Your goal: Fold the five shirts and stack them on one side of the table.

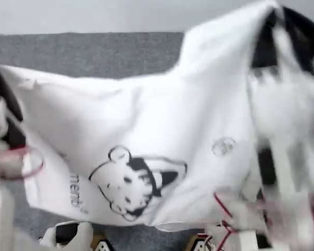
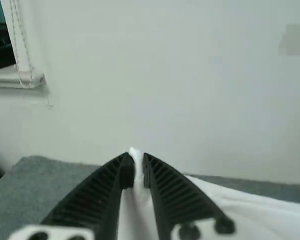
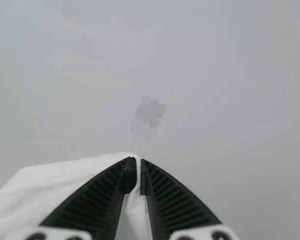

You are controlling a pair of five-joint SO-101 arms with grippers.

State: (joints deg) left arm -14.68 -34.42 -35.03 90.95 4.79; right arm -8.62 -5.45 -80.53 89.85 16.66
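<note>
A white shirt (image 1: 146, 141) with a black cartoon print hangs spread above the grey table (image 1: 94, 52), held up at both ends. My left gripper (image 2: 135, 167) is shut on a pinch of the white shirt (image 2: 230, 210), raised at the left of the high view beside the dark arm (image 1: 0, 110). My right gripper (image 3: 134, 172) is shut on another fold of the shirt (image 3: 50, 185), lifted high at the right, where that arm (image 1: 293, 57) is blurred.
Grey table surface shows behind the cloth and along the front edge. The arm bases (image 1: 68, 235) with red cables (image 1: 222, 209) sit at the near edge. A pale wall (image 2: 165, 75) and a window blind cord (image 2: 17, 45) lie beyond the table.
</note>
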